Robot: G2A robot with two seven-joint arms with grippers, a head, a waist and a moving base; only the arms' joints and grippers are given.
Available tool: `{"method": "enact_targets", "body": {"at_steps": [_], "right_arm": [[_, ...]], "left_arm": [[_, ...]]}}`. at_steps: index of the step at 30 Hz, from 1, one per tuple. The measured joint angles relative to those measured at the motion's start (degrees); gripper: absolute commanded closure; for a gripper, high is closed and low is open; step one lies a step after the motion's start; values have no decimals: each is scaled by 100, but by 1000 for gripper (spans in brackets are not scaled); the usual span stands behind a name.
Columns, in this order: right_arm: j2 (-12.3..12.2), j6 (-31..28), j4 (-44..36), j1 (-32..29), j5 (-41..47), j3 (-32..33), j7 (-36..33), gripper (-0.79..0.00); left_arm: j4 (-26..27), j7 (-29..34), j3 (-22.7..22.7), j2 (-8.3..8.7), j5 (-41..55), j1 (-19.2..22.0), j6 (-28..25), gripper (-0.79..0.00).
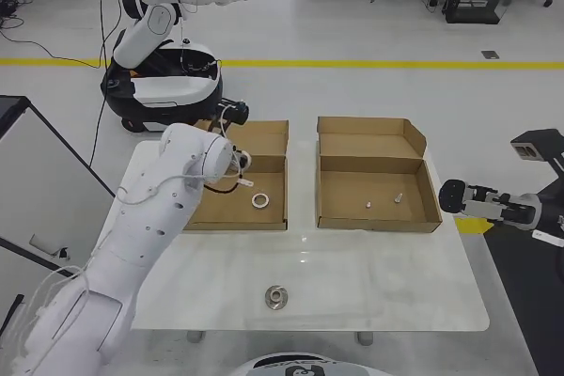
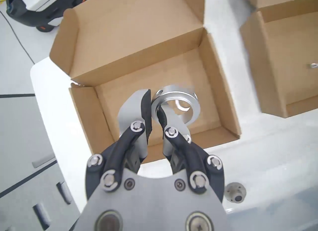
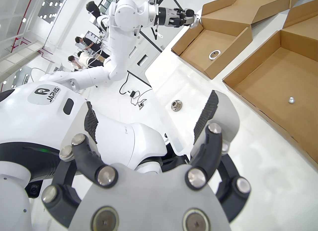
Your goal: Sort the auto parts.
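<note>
The white table (image 1: pixel 385 291) carries two open cardboard boxes side by side on its far half. The left box (image 1: pixel 273 179) holds one flat ring (image 1: pixel 254 200) lying on its floor. The right box (image 1: pixel 348 188) holds two small bolts, a left bolt (image 1: pixel 368 201) and a right bolt (image 1: pixel 399 197), near each other. Above the left box, the left gripper (image 2: pixel 152 104) pinches one thick collar (image 2: pixel 174 89) by its wall, one finger inside the hole and one outside. The right gripper (image 1: pixel 449 197) hangs beyond the table's right edge, its fingers spread wide and holding nothing. One flanged hub (image 1: pixel 277 298) lies alone near the table's near edge.
</note>
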State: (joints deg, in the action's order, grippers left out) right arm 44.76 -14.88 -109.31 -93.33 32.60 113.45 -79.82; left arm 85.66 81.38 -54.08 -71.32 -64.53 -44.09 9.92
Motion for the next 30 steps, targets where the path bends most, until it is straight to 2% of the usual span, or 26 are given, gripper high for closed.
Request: {"method": "enact_targets", "body": {"at_steps": [4,12,18,30], "right_arm": [[0,0,0,0,0,0,0,-785],[0,0,0,0,0,0,0,-785],[0,0,0,0,0,0,0,-785],[0,0,0,0,0,0,0,-785]], "left_arm": [[-522,35,123,-51,19,81,-100,0],[-1577,-422,461,-220,249,36,-25,0],[-2294,-531,596,-307,241,163,-119,0],[-2763,-644,825,-480,326,287,-311,0]]}}
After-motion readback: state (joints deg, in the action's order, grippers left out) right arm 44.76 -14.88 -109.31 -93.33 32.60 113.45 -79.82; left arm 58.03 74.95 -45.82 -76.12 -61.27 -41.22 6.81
